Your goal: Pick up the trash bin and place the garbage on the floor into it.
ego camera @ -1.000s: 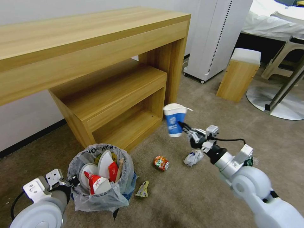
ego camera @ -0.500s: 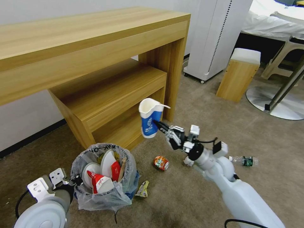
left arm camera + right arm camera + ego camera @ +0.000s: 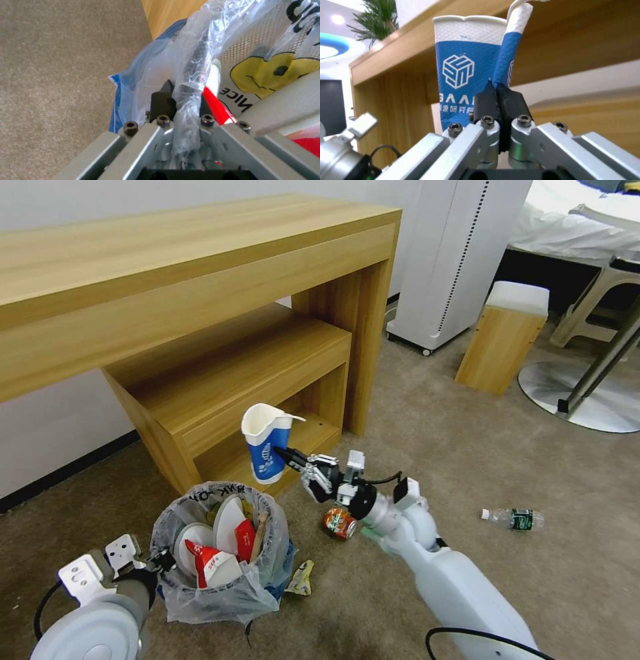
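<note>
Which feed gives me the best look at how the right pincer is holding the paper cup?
The right wrist view: the right pincer is shut on a pinched fold of the paper cup wall, seen close up. The head view shows the cup upright, near the trash bin. The left wrist view shows the left pincer clamping the bin's bag.

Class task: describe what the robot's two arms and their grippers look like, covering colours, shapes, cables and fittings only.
Both arms have glossy white rounded shells with silver metal wrist sections and black cables looping beside them. The right gripper has angled silver aluminium bars with dark hex bolts and black pointed fingers. The left gripper is built the same; white perforated brackets sit at its wrist.
</note>
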`<state>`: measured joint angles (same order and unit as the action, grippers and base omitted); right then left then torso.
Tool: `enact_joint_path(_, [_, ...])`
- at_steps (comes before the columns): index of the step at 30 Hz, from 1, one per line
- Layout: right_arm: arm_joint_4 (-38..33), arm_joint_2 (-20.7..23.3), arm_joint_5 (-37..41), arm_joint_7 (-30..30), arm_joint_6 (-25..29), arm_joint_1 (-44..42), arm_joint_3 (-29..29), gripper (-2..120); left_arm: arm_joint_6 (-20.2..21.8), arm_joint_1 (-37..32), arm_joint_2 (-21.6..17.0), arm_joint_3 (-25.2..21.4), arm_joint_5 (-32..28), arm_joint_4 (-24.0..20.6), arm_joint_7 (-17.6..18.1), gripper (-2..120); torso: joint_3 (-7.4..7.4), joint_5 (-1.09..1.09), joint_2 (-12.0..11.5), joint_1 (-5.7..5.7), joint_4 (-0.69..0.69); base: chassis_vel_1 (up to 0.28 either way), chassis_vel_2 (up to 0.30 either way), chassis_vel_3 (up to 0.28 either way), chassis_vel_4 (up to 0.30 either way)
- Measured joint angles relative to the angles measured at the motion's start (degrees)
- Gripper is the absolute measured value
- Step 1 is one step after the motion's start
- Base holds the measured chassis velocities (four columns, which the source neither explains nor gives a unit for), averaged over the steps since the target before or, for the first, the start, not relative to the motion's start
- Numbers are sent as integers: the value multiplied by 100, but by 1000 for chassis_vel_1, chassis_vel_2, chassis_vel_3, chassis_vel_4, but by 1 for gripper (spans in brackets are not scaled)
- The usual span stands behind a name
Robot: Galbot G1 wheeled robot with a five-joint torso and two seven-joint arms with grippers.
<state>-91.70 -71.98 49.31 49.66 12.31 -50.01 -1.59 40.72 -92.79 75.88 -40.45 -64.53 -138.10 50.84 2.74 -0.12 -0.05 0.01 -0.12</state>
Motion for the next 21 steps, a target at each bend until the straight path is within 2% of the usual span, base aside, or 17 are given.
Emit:
enact_joint_path(9, [392,66,-59,-110,117,251,-802,0,1,-13,89,162,117,-111,0,1,0,1,0,0,-1,0,0,0,0])
enact_joint_path(21, [1032,-290,-200,-246,291,770,-1603,0,1,48,195,343,231,-124,0,1,0,0,0,0,0,0,0,0,0])
